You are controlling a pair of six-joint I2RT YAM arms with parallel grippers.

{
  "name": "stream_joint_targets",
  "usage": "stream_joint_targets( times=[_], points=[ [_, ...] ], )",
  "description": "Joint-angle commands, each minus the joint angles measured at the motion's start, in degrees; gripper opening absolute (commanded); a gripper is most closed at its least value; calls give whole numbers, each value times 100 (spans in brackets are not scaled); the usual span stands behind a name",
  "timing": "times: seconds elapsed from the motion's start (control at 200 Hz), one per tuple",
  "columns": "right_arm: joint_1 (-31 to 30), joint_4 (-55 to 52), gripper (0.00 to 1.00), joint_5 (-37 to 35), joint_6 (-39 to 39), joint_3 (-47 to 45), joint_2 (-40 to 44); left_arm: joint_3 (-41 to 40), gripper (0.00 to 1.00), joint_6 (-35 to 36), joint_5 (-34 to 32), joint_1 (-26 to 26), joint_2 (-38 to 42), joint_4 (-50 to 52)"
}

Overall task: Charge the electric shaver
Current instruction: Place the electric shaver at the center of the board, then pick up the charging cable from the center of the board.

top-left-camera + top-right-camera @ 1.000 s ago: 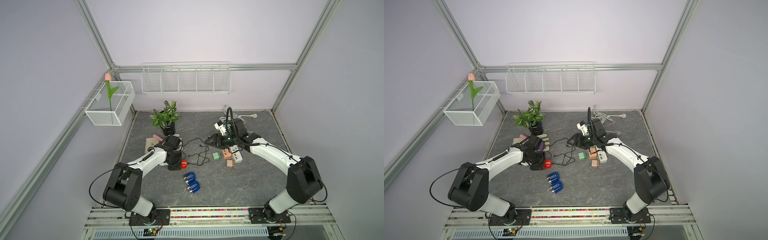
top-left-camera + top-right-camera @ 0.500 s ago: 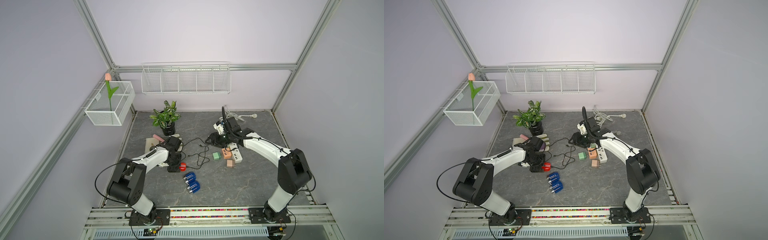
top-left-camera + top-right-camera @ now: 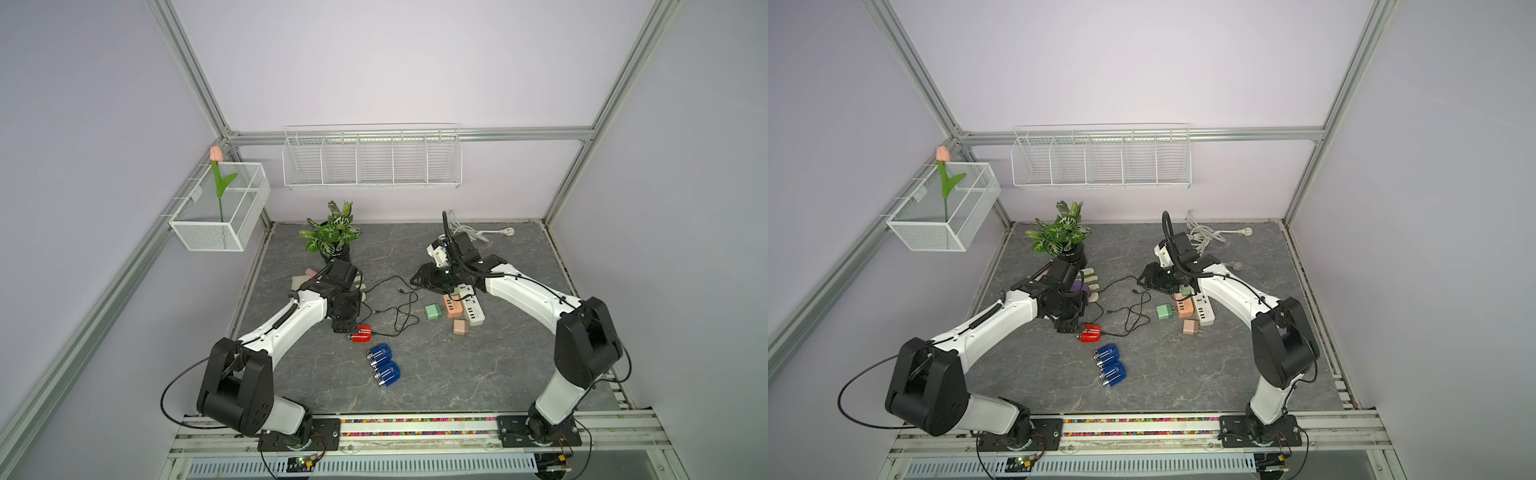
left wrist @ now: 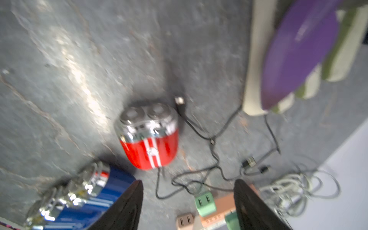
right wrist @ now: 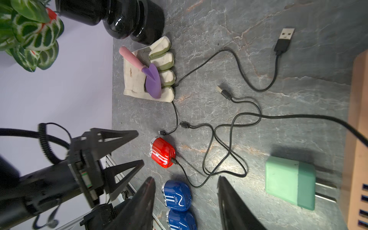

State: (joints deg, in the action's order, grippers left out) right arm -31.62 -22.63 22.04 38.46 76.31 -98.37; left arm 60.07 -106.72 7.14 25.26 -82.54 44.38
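Grey stone-look bench [image 3: 478,374] in a lilac-walled cell. In both top views the red shaver [image 3: 360,333] lies just beside the left claw [image 3: 340,328], while the right claw [image 3: 419,280] hangs near the power strip [image 3: 471,307].

The left wrist view shows its claw spread and empty, with the shaver on the bench below.

In the right wrist view that claw is also spread and empty. A black cable [image 5: 211,159] seems plugged into the shaver, and a USB plug [image 5: 284,37] lies loose.

The cables overlap, so tugging the wrong one could drag the shaver or unseat its connector.

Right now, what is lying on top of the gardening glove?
A purple trowel with a pink handle lies across the glove. The glove surface under its blade is hidden.
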Motion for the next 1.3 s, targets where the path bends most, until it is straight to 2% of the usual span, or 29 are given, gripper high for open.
stream_joint_targets(
  times=[0.0,0.125,0.275,0.505,0.58,0.735,0.83,0.885,0.95,1.215,1.295],
  points=[
    [93,360,53,-250,166,-226,443,432,67,-626,131,176,-142,-62],
    [121,504,53,-271,217,-284,517,653,66,-1344,192,314,-777,-1021],
    [150,505,53,-244,208,-342,603,940,66,-1987,-30,306,-1613,-1994],
    [200,567,53,-227,225,-646,846,1364,62,-2100,-151,235,-2562,-2255],
    [220,576,53,-210,238,-727,903,1387,54,-2117,-214,235,-2711,-2448],
    [252,611,53,-175,241,-837,927,1298,30,-2081,-371,232,-2807,-2783],
    [281,602,53,-120,263,-829,876,1185,10,-2001,-345,229,-2766,-3040],
    [305,627,53,-97,300,-829,855,1071,4,-1938,-309,227,-2701,-3313],
    [343,662,53,-64,359,-820,842,962,0,-1882,-283,234,-2548,-3439],
    [512,761,53,-14,517,-640,712,382,0,-1545,-283,239,-1907,-4745],
    [572,778,53,24,539,-508,616,366,0,-1376,-232,234,-1684,-4869]
  ],
)
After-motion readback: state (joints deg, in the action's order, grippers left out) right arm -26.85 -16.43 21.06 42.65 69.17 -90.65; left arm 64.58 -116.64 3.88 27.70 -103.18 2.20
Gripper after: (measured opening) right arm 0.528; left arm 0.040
